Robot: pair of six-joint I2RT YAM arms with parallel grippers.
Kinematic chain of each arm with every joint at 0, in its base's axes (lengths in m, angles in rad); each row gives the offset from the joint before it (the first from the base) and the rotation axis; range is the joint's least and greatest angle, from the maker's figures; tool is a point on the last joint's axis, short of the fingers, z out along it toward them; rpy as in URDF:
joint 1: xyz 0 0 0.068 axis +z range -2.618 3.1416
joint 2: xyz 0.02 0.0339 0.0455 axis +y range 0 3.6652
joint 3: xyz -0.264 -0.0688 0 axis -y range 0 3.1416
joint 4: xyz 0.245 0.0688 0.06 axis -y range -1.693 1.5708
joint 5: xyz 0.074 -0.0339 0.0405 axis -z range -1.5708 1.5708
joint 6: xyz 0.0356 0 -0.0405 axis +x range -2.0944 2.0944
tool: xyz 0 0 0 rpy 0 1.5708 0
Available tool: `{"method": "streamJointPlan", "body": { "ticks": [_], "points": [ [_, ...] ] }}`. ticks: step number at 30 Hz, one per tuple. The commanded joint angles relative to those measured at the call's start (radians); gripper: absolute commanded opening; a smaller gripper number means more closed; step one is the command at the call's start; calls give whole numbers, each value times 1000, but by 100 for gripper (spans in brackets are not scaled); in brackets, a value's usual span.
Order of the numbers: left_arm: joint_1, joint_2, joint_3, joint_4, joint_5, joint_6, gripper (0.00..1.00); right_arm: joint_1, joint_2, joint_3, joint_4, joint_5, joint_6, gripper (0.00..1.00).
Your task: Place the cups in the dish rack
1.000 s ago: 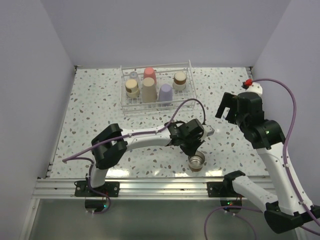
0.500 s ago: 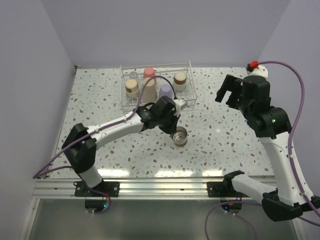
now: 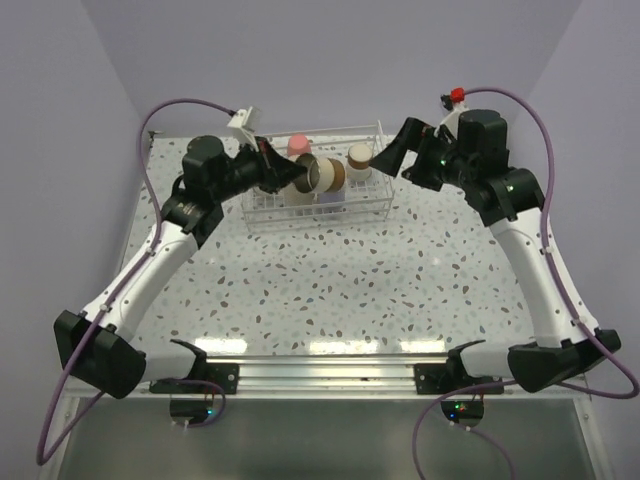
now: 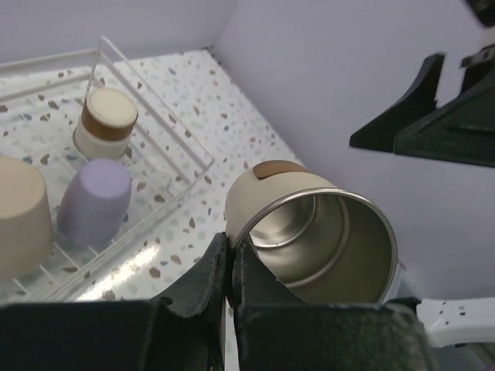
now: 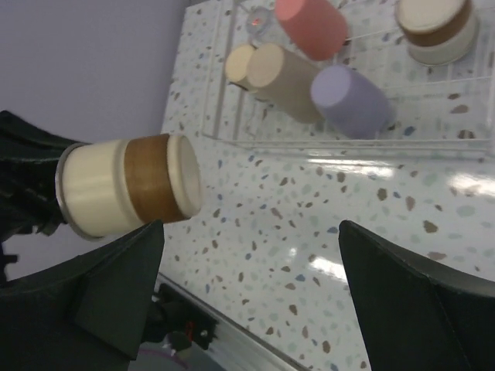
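Observation:
My left gripper point(image 3: 292, 172) is shut on the rim of a steel cup with a tan base point(image 3: 320, 173) and holds it on its side in the air over the dish rack point(image 3: 365, 213). In the left wrist view the fingers point(image 4: 203, 280) pinch the cup's rim point(image 4: 309, 239). The rack holds a coral-red cup point(image 5: 312, 27), a beige cup point(image 5: 282, 73), a lavender cup point(image 5: 349, 100), two steel cups point(image 5: 435, 27) and a tiny clear one point(image 5: 255, 19). My right gripper point(image 3: 388, 158) is open and empty at the rack's right end, facing the held cup point(image 5: 128, 185).
The speckled tabletop point(image 3: 330, 280) runs from the rack to the metal rail at the near edge point(image 3: 320, 370). Lilac walls close in the back and both sides. The two grippers are close to each other above the rack.
My left arm has lifted the steel cup from the near middle of the table up and back to above the rack. My right arm has swung left toward the rack.

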Motion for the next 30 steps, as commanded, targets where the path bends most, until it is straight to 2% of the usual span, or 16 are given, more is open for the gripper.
{"method": "streamJointPlan", "body": {
  "ticks": [1, 4, 5, 6, 8, 9, 15, 18, 23, 30],
  "points": [
    [123, -26, -94, 308, 218, -220, 0, -1, -3, -22, 186, -286, 133, 98],
    [189, -38, -199, 555, 333, -390, 0, -1, -12, -140, 430, -436, 292, 98],
    [199, -39, -224, 615, 364, -433, 0, 0, -14, -174, 573, -465, 344, 98],
    [206, -41, -247, 739, 376, -476, 0, -1, -15, -205, 640, -482, 440, 98],
    [226, -38, -307, 842, 387, -586, 0, 10, -20, -280, 796, -504, 518, 98],
    [233, -38, -321, 923, 387, -616, 0, 11, -17, -292, 817, -502, 550, 98],
    [245, 4, -344, 1112, 384, -766, 0, 57, 32, -300, 835, -510, 561, 98],
    [245, 22, -338, 1136, 379, -794, 0, 80, 47, -293, 870, -510, 582, 98],
    [246, 17, -320, 1093, 367, -764, 0, 95, 83, -273, 978, -527, 650, 98],
    [245, 17, -323, 1082, 339, -754, 0, 125, 123, -260, 1045, -550, 700, 98]
  ]
}}
